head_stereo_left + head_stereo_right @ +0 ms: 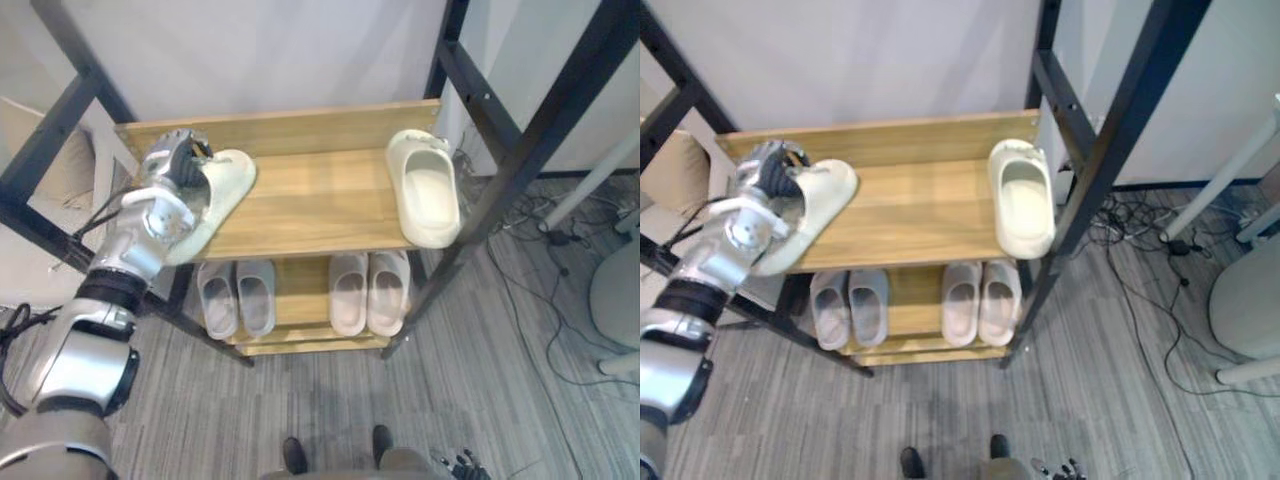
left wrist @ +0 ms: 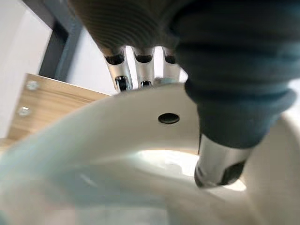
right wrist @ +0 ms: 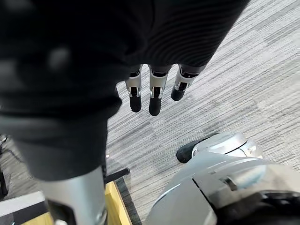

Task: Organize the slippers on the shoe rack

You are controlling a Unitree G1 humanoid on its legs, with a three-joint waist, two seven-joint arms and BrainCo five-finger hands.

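- L robot hand (image 1: 170, 175) sits upper left of the frame, at the left end of the shoe rack's (image 1: 310, 205) top shelf.
- It's clamped on a cream slipper (image 1: 218, 190). In the L wrist view the fingers (image 2: 123, 77) wrap over the strap's outside and the thumb (image 2: 220, 161) presses in under it, so the strap is pinched between them.
- That slipper lies at an angle, toe pointing up-right over the wood and heel end down-left past the shelf's front-left corner. Can't tell if the sole touches the shelf or is just off it.
- Other cream slipper (image 1: 428, 190) lies flat at the right end of the same shelf, upper right of centre. Toe is toward the wall, heel is at the front edge, and it's just beside the black frame post (image 1: 520, 150). It's well apart from the held one, w/ bare wood between.
- Lower shelf, mid-frame: two pairs of pale grey slippers, L pair (image 1: 238, 298) and R pair (image 1: 368, 290). Each pair sits side by side w/ a gap between the pairs.
- R robot hand (image 3: 154, 96) hangs low at the bottom edge of the frame, over grey carpet floor (image 1: 480, 370). Its fingers are straight and apart, holding nothing.
- Cables (image 1: 560, 235) lie on the floor to the right of the rack.
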